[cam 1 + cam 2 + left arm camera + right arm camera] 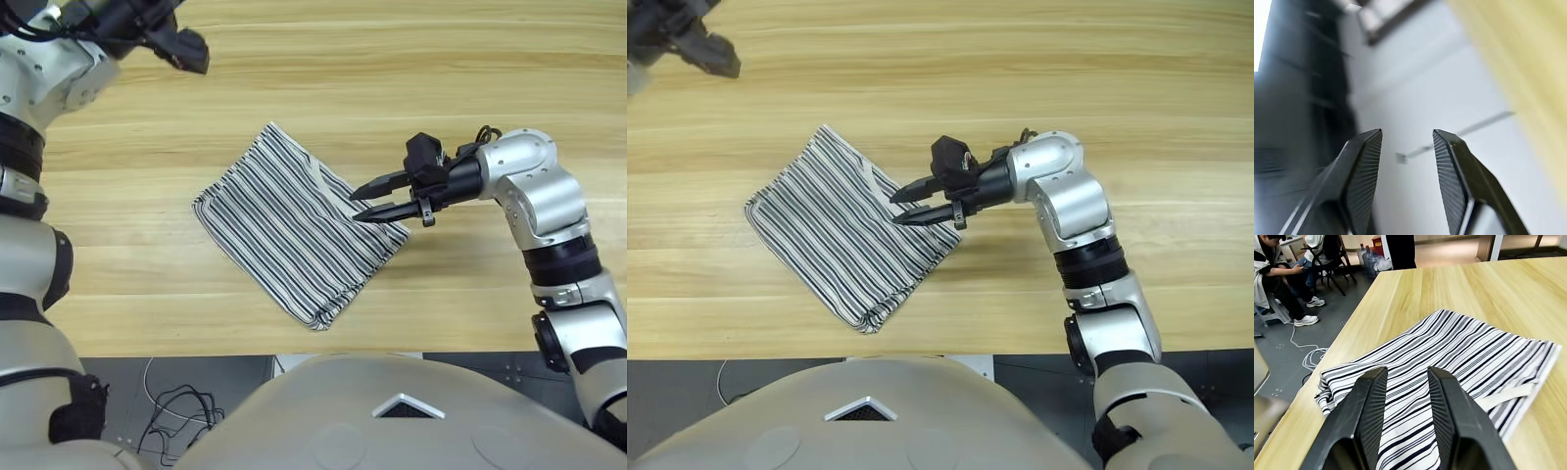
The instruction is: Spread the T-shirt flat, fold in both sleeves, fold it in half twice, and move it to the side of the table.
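Note:
The striped T-shirt [294,230] lies folded into a compact rectangle on the wooden table [392,69], turned diagonally. My right gripper [361,202] hovers just over the shirt's right edge, open, with nothing between its fingers [1371,416]; the right wrist view looks along them onto the stripes [1449,352]. My left gripper [191,49] is raised at the far left, well away from the shirt, and open with nothing in it [1406,147].
The table's front edge [294,354] runs just below the shirt's near corner. Bare wood surrounds the shirt on all sides. Cables [167,406] lie on the floor below the edge. People sit on chairs [1283,269] beyond the table's end.

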